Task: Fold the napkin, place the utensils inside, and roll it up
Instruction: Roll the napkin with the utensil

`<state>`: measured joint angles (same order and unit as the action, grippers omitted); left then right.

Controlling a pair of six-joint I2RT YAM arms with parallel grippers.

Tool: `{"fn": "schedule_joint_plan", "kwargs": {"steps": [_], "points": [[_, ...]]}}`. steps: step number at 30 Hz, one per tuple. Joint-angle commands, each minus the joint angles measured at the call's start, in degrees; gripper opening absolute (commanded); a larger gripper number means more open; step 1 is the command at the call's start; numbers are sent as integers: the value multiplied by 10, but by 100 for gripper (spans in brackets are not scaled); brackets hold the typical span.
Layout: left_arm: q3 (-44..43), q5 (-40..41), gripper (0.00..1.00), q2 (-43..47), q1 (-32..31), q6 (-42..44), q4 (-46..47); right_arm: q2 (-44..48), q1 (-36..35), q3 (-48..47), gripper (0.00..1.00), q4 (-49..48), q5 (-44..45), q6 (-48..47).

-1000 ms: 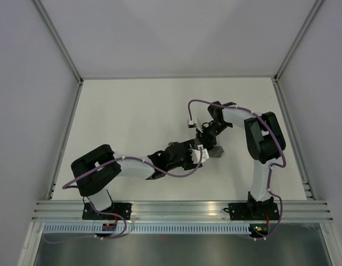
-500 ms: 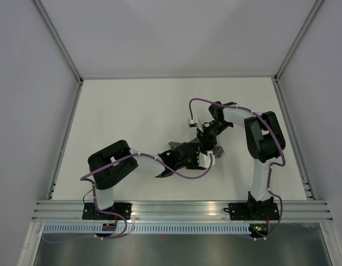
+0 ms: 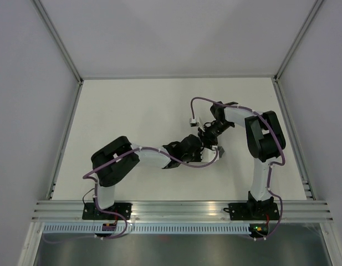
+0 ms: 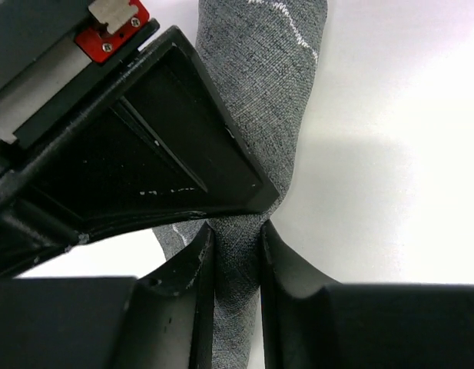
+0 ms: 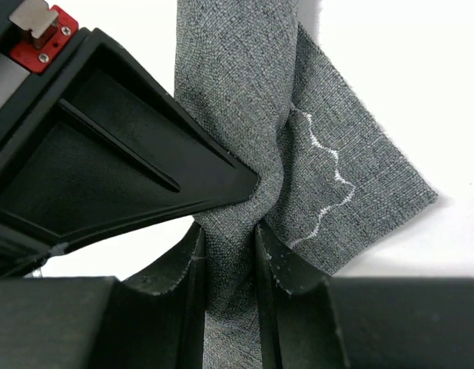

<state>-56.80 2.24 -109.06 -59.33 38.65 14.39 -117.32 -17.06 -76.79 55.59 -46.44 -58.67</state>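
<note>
The napkin (image 3: 217, 150) is a dark grey cloth, rolled into a narrow bundle on the white table; a loose flap with a wavy light stitch line sticks out to one side (image 5: 352, 177). My left gripper (image 4: 237, 234) is shut on the roll (image 4: 260, 92), both fingers pressing the fabric. My right gripper (image 5: 230, 234) is shut on the same roll (image 5: 237, 69) a little further along. In the top view the left gripper (image 3: 199, 146) and the right gripper (image 3: 207, 136) meet tip to tip over the bundle. The utensils are hidden.
The white table (image 3: 132, 116) is ringed by pale walls and a metal rail (image 3: 182, 209) at the near edge. Each wrist view shows the other gripper's black body close by (image 4: 144, 154) (image 5: 114, 154). A purple cable (image 3: 195, 105) loops off the right arm.
My left arm swung further right and in toward the right gripper. Its jaws closed onto the napkin roll. The right gripper stayed where it was, holding the roll.
</note>
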Motion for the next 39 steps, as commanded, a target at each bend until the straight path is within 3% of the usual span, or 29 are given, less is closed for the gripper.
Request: {"fn": "schedule_joint_plan", "kwargs": {"steps": [1,2,5,8,12,21,30,34,39], "points": [[-42,-54,14,-25,16,-38,-99,-29,5,15,18,21,53,-36],[-50,-62,12,-27,18,-43,-115,-27,6,15,31,20,51,-35],[-81,-97,5,-36,29,-77,-174,-1,17,12,51,25,42,-32],[-102,-135,2,-37,40,-103,-212,24,37,-8,58,47,24,-36],[-125,-166,2,-44,51,-133,-253,43,80,-44,60,86,-5,-48],[-181,-242,2,-68,74,-185,-344,87,192,-43,58,53,-57,-6],[-329,-364,3,-179,88,-249,-518,337,192,196,58,-193,-2,94],[-338,-409,4,-197,105,-256,-532,457,162,298,59,-323,49,119],[-339,-439,4,-199,133,-263,-533,510,94,379,62,-363,90,106]]}}
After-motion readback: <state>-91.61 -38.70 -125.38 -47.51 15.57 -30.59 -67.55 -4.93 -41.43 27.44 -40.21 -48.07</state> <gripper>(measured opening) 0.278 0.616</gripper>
